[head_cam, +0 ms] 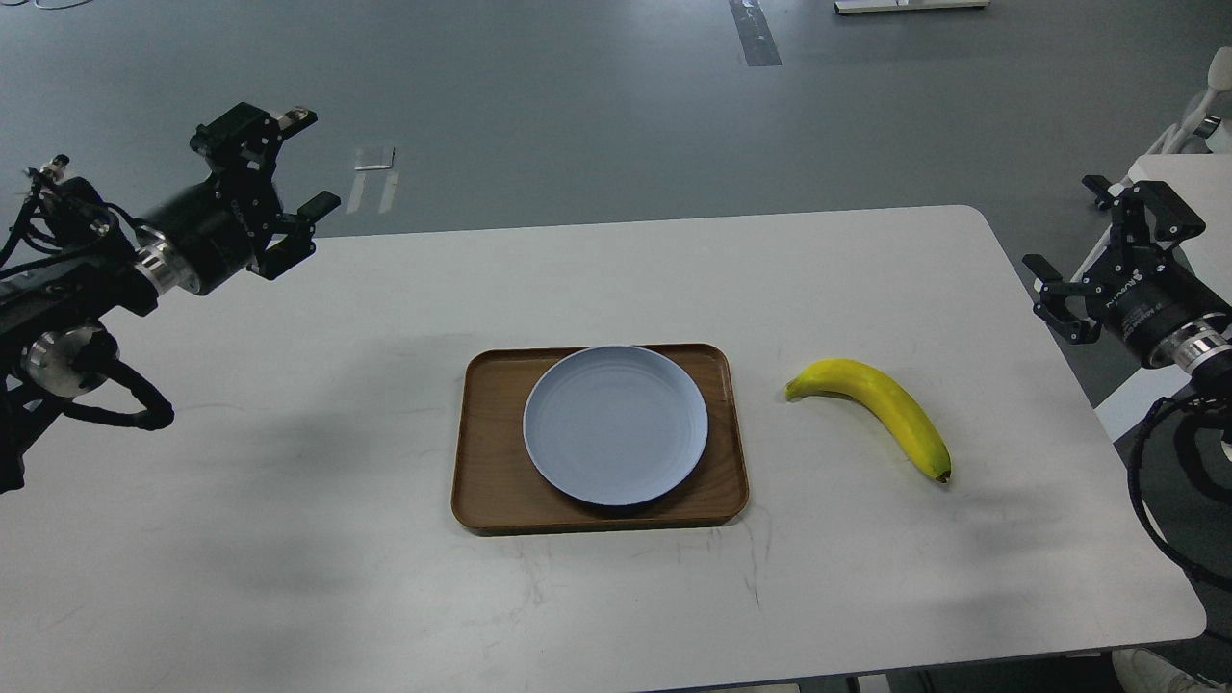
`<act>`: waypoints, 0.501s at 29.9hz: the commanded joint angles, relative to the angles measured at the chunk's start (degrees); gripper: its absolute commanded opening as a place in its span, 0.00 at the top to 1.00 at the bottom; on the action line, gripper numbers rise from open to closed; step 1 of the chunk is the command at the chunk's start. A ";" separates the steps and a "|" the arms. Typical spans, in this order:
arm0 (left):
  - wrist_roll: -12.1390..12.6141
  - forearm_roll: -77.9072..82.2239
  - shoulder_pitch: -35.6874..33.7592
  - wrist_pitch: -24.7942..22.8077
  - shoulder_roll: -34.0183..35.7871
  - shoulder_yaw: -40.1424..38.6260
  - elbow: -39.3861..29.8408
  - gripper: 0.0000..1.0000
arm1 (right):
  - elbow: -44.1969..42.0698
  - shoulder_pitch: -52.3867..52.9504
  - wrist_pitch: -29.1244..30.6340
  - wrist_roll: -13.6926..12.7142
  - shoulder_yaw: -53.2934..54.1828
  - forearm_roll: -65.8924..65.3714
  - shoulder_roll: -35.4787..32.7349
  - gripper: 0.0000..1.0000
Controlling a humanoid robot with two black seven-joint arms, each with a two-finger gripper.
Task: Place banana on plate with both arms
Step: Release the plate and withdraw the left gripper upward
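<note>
Presently: banana [874,410] on white surface [289,539], right of plate [615,424] (plate on brown tray [486,481]), apart from it; left gripper [279,173] and right gripper [1097,265] raised at the sides, jaws released, holding nothing.

Bare bench [289,462] all round the tray [491,481], wide on the left side, narrower toward the right edge. Only three low things on it: tray at the middle, plate [616,423] lying inside the tray, banana [881,404] flat on the bench right of the tray, apart from it. Clear strip between tray and banana. Open bench behind and in front of the banana, and between it and the right edge. Nothing tall anywhere on top. Left gripper [289,168] raised over the far left corner, jaws spread; right gripper [1097,255] raised off the right edge, jaws spread; open air below both.
</note>
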 commanded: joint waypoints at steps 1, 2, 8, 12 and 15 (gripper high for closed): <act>0.01 -1.68 9.60 -0.03 1.09 -10.90 -0.33 0.02 | 0.69 0.14 0.00 0.00 -0.09 -8.51 0.05 0.00; 0.01 -1.68 10.32 -0.03 1.09 -11.53 -0.33 0.02 | 0.79 0.23 0.00 0.00 -0.09 -10.28 0.05 0.00; 0.01 -1.77 11.74 -0.03 1.44 -13.03 -0.33 0.02 | 3.16 3.30 0.00 0.00 -1.05 -27.86 -0.74 0.00; 0.01 -1.77 11.74 -0.03 1.18 -13.12 -0.33 0.02 | 4.91 9.70 0.00 0.00 -3.15 -46.80 -1.62 0.00; 0.01 -1.77 11.74 -0.03 1.00 -13.21 -0.33 0.02 | 7.11 15.23 0.00 0.00 -7.10 -61.31 -1.53 0.00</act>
